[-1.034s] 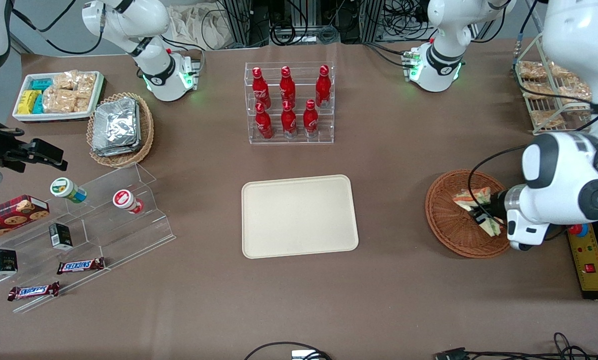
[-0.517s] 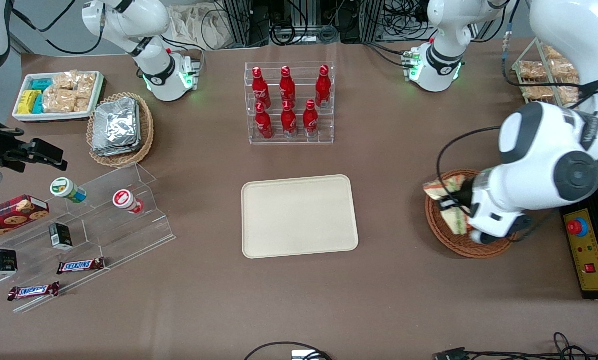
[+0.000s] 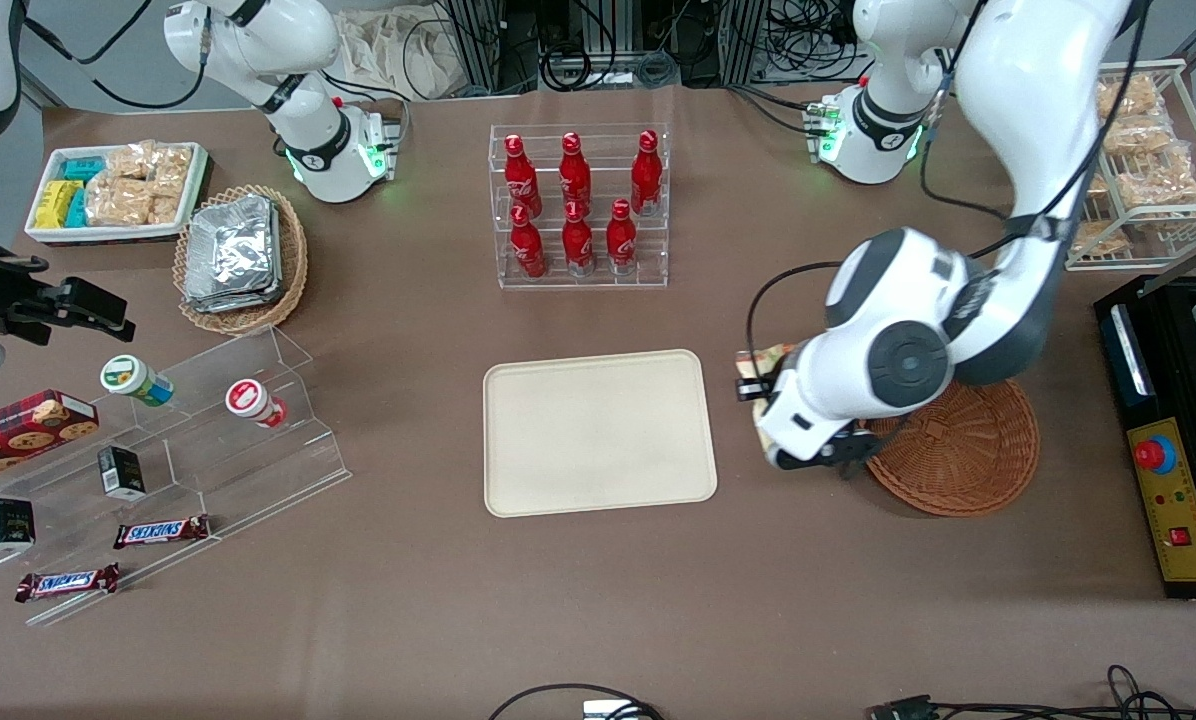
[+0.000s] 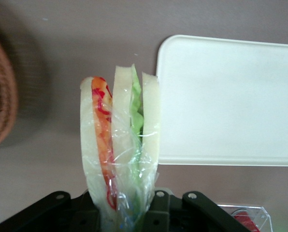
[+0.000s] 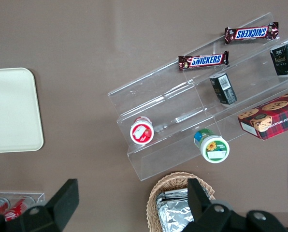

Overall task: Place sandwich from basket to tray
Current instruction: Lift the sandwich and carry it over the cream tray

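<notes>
Between the fingers of the gripper (image 4: 127, 212) the sandwich (image 4: 120, 145) is pinched above bare tabletop (image 3: 598, 600), the basket (image 3: 968, 450) already emptied, and the tray (image 3: 598, 432) just ahead remains to be reached for the release.

Brown table (image 3: 808, 600) bears tray (image 3: 598, 432), basket (image 3: 968, 450), racks.

The gripper (image 4: 127, 212) is cut off by the wrist picture's edge, its fingers in sight at the lower end of the sandwich (image 4: 120, 154). In the front view the arm hides most of that sandwich and the basket's (image 3: 968, 450) near rim.
</notes>
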Controlling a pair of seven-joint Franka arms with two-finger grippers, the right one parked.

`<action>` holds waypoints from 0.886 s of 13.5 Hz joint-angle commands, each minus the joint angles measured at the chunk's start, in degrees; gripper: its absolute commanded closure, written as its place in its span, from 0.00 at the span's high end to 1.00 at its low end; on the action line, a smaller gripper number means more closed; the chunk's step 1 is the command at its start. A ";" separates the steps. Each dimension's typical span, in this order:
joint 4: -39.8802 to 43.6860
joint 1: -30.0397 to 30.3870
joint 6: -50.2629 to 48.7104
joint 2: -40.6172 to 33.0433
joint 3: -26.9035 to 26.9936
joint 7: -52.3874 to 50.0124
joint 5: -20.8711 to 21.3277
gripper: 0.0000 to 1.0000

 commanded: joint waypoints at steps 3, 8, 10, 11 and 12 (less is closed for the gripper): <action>2.95 -3.68 5.12 7.69 -0.09 -2.94 0.46 0.16; 2.77 -7.18 10.58 13.06 0.09 -2.77 1.16 0.22; 2.95 -7.90 12.16 15.69 0.26 -2.86 1.25 0.22; 2.77 -7.99 13.39 16.31 0.26 -2.86 1.34 0.22; 2.77 -8.08 14.44 17.01 0.26 -2.86 1.42 0.22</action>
